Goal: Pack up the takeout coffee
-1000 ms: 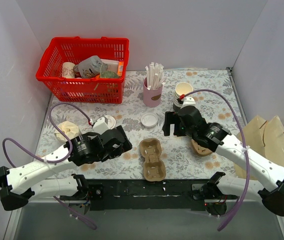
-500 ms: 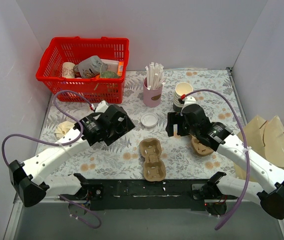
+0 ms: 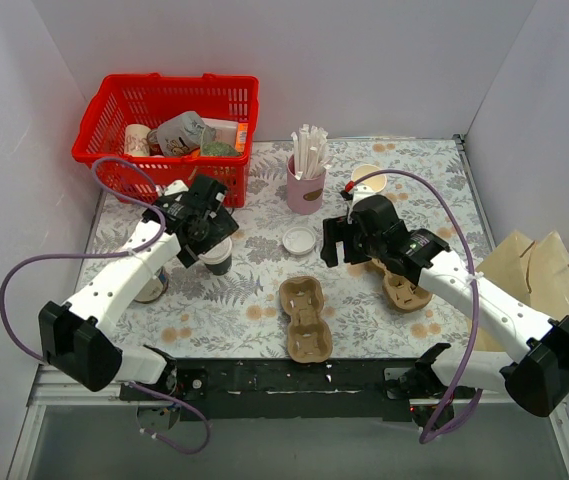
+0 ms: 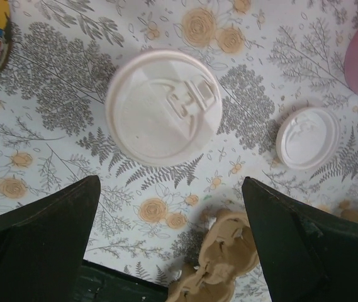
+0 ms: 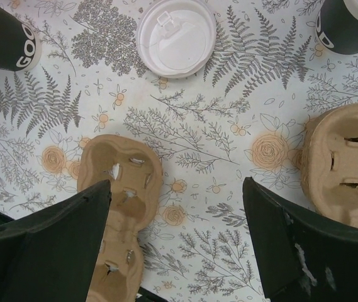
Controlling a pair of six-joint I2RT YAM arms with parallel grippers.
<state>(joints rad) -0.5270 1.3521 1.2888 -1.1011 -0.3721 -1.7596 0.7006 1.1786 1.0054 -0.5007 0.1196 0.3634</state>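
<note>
In the last second your left claw (image 4: 171,182) has been moving from the near edge to right above the takeout coffee (image 4: 164,107), which is standing on the tabletop (image 3: 244,300), left of the loose lid (image 3: 299,239). Both claws are spread wide, holding nothing; the right claw (image 5: 177,184) is hovering over the carrier (image 3: 305,318). Probably the grasp is coming next.

loose lid (image 3: 299,240) lies right of takeout coffee (image 4: 164,107), behind carrier (image 3: 305,318).

Two white-shelled arms (image 3: 114,290), black joints, looping purple cables (image 3: 4,290), matte black wedge-shaped fingers (image 4: 40,233)
</note>
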